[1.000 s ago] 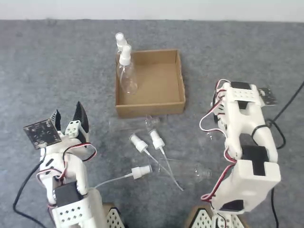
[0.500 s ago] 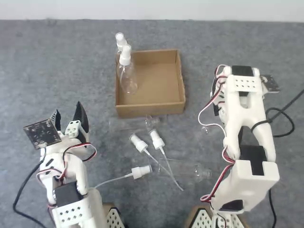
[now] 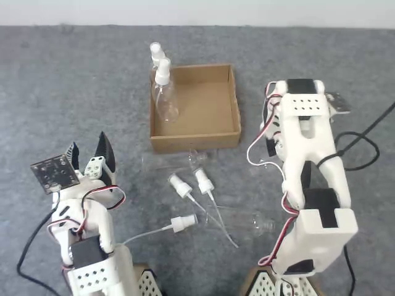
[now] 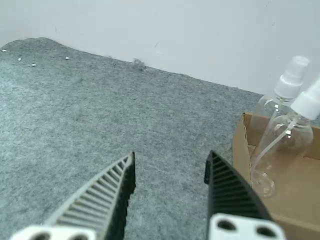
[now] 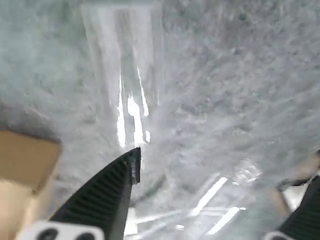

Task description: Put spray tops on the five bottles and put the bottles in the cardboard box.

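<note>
The cardboard box (image 3: 203, 137) sits mid-table toward the far edge, well apart from the table's (image 3: 74, 80) left edge. Two capped bottles (image 3: 165, 102) stand at the box's left wall. An uncapped bottle (image 3: 170, 161) lies just before its near wall. Nearer the front edge, three loose spray tops (image 3: 181, 185) crowd together, their tubes crossing, with another uncapped bottle (image 3: 250, 221) just beside them. The left pincer (image 3: 88, 151) hangs spread over the table's left side, holding nothing. The right arm (image 3: 302, 123) stands right of the box. Its right pincer (image 5: 222, 175), spread, hovers over a lying clear bottle (image 5: 125, 75).
</note>
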Motion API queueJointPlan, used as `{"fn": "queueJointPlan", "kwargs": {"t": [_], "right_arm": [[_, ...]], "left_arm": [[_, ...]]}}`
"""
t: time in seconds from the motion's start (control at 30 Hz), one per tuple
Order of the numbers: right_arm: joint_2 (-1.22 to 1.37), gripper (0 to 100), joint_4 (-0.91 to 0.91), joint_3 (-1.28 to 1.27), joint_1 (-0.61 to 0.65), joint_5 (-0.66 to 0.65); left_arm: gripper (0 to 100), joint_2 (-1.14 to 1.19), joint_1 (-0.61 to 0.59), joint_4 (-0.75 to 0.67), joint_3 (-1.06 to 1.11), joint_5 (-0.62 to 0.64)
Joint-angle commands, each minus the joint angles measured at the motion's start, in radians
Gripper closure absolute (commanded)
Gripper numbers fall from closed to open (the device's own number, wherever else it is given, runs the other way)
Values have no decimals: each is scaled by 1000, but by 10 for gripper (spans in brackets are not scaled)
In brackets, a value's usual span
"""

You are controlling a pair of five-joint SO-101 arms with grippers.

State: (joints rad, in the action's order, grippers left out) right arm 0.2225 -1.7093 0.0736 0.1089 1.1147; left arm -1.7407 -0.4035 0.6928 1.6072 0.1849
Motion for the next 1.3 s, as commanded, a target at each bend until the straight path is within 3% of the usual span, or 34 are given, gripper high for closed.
{"fn": "queueJointPlan", "kwargs": {"t": [0.0,0.13,0.37,0.6,0.97,1.27], "right_arm": [[-22,566,-54,57,5,-198],[-22,566,-76,57,1,-387],[-22,566,-76,57,1,-525],[-22,567,-74,57,1,-766],[-19,567,-71,57,10,-1297],[-12,566,-71,55,8,-1867]], "left_arm": [[786,-15,-2,-40,-8,-12],[786,-15,-2,-40,-8,-12],[786,-15,-2,-40,-8,-12],[786,-15,-2,-43,-8,-12],[786,-15,-3,-101,22,-12],[786,-15,-5,-103,24,-12]]}}
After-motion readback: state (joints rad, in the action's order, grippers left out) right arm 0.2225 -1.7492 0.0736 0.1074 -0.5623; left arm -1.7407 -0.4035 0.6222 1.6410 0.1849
